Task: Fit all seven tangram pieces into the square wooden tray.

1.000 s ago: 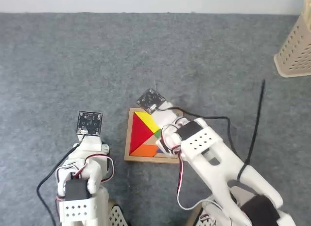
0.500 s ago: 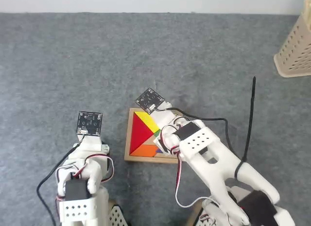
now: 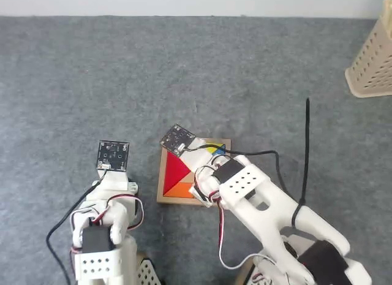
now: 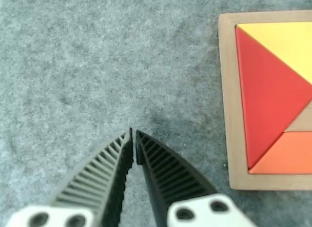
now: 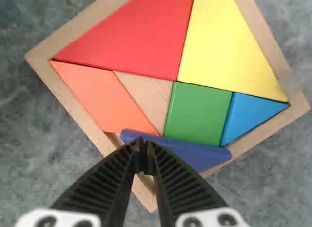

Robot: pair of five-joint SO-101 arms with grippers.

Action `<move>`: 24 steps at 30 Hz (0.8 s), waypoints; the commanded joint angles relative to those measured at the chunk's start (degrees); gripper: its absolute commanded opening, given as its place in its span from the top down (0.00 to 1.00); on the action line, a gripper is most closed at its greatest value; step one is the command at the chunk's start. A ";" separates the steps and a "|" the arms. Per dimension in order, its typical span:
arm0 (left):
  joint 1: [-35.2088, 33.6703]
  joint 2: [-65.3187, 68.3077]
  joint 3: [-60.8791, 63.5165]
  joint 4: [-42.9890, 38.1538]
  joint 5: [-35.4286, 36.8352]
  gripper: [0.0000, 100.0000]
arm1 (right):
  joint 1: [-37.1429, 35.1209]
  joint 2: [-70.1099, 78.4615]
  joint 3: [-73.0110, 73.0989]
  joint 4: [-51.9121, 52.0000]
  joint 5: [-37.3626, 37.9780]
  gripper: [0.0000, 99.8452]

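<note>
Tray [image 3: 160, 188]: on grey carpet [image 3: 245, 64], six pcs [image 5: 146, 36] seated flat inside.
Dk-blue triangle [image 5: 187, 154]: along tray edge, partly over rim.
R gripper [image 5: 143, 141]: fingers pressed together, tips at that triangle's corner.
L gripper [image 4: 133, 134]: fingers closed, empty, over carpet beside tray.

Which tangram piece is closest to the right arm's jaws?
The dark blue piece: the shut jaw tips are at its edge, and the rest lie farther off.

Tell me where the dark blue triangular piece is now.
In the right wrist view, the dark blue triangular piece lies along one edge of the square wooden tray, beside the green square piece, with the right gripper at one end.
</note>
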 commanded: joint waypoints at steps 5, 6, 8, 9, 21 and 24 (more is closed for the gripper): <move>0.00 -1.14 -0.40 0.44 -0.26 0.99 | 6.20 -8.40 -0.62 0.22 -3.69 0.99; 0.00 -1.14 -0.40 0.44 -0.26 0.99 | 7.60 -9.80 -0.62 0.22 -4.57 0.99; 0.00 -1.14 -0.40 0.44 -0.26 0.99 | 9.45 -12.00 0.35 -0.84 -4.57 0.99; 0.00 -1.14 -0.40 0.44 -0.26 0.99 | 9.89 -12.00 0.88 -1.63 -4.57 0.99; 0.00 -1.14 -0.40 0.44 -0.26 0.99 | 7.96 0.04 2.46 -4.79 -0.97 0.99; 0.00 -1.14 -0.40 0.44 -0.26 0.99 | 4.35 -0.04 2.55 -3.38 -0.97 0.99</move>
